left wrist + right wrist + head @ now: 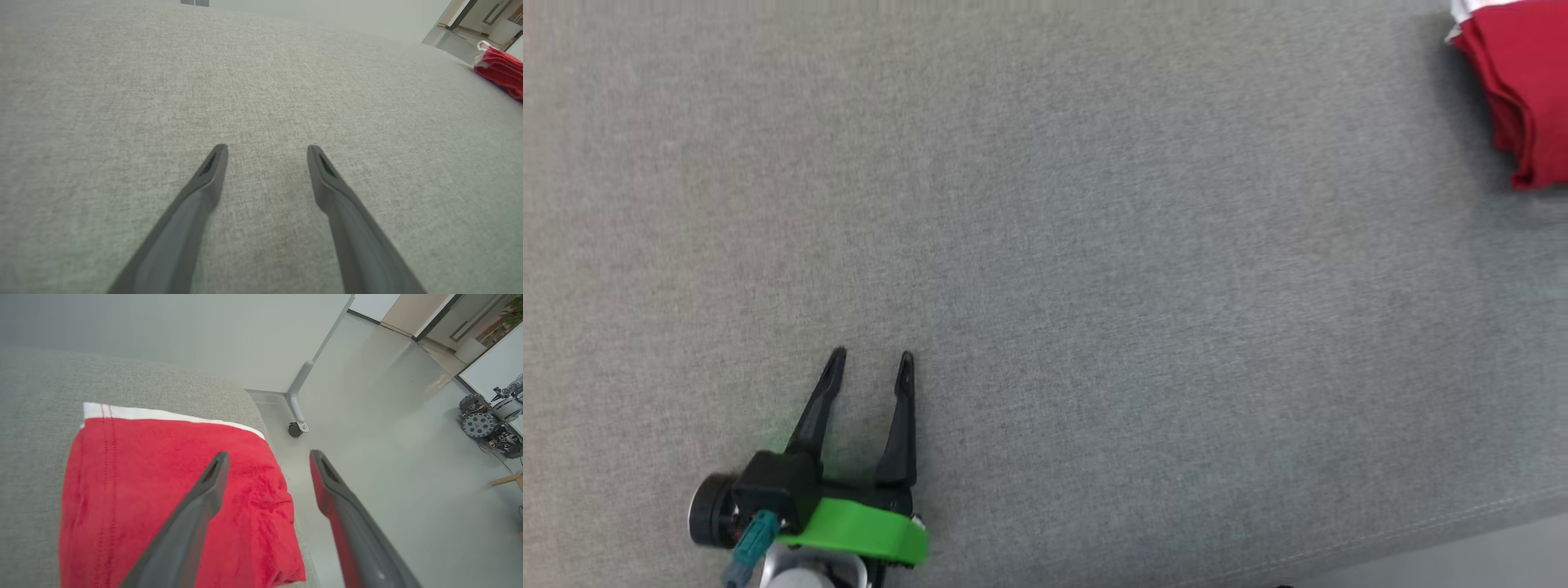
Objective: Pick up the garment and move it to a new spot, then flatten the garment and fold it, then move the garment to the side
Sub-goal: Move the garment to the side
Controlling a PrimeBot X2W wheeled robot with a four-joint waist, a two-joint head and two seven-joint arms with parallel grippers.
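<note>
The garment (1523, 86) is red with a white band, folded into a compact stack at the far right corner of the grey fabric surface. The left wrist view catches the garment (500, 69) at its far right edge. From the right wrist camera the garment (171, 498) lies flat by the surface's edge, white band on its far side. My right gripper (269, 457) hangs open above the garment's right edge, nothing between its fingers. My left gripper (870, 363) rests open low over bare fabric at the lower left, far from the garment; its fingers (208, 175) hold nothing.
The grey fabric surface (1094, 245) spreads wide between my left gripper and the garment. Its front edge (1462, 523) runs along the lower right. Beyond the edge lie a pale floor, a castered frame leg (296, 416) and a wheeled machine (486, 422).
</note>
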